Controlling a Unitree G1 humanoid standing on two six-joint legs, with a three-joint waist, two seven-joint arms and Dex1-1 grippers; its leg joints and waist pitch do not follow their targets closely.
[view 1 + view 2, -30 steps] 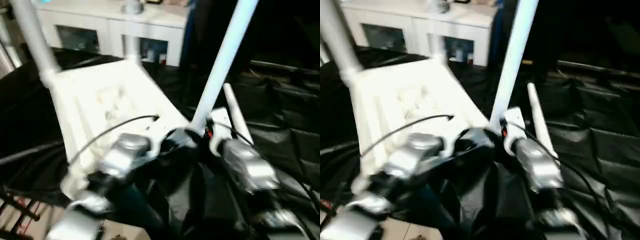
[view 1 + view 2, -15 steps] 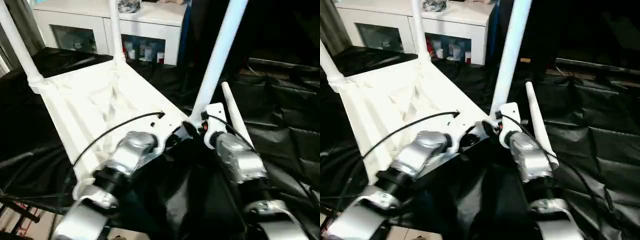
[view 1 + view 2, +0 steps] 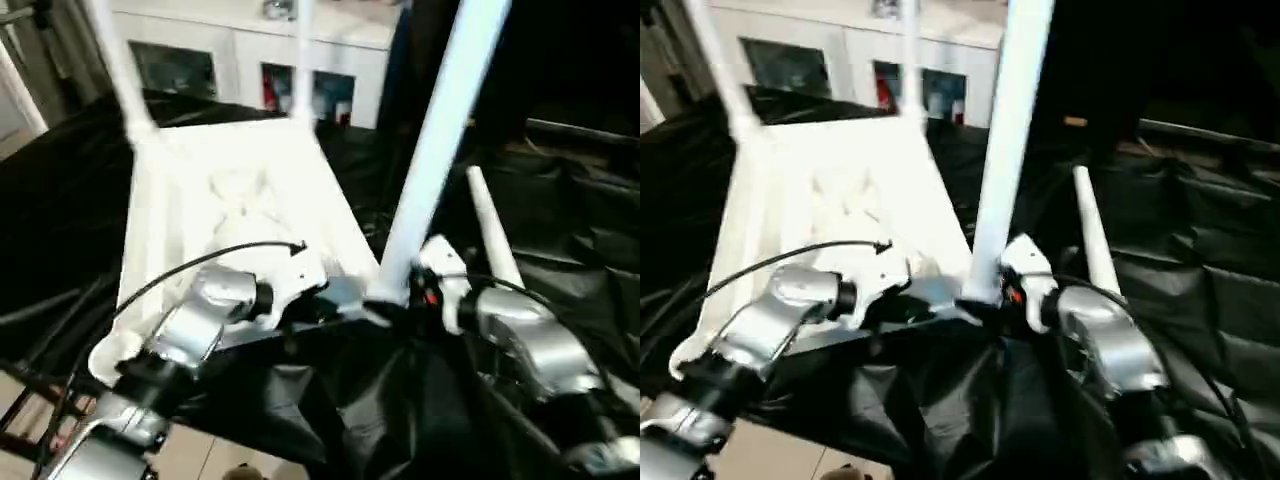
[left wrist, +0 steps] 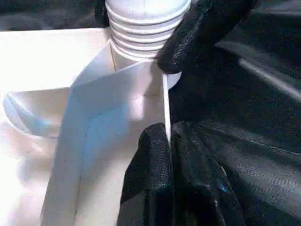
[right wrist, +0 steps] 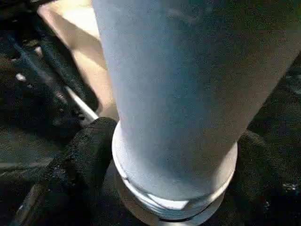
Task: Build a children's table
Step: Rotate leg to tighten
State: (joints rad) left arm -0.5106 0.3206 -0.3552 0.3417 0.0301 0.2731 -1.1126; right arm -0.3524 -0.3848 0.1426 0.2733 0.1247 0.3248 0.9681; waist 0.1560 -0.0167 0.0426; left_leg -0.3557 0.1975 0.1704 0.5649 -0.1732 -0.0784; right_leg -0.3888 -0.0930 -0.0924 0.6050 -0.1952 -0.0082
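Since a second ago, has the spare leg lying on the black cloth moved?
No. The spare leg still lies just right of the standing leg, pointing the same way; only the camera shifted.

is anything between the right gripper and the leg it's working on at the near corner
Nothing visible. The right gripper already straddles the near leg at its base, one black finger against each side, just above the tabletop corner socket. The spare leg lies beside it on the cloth, off the path.
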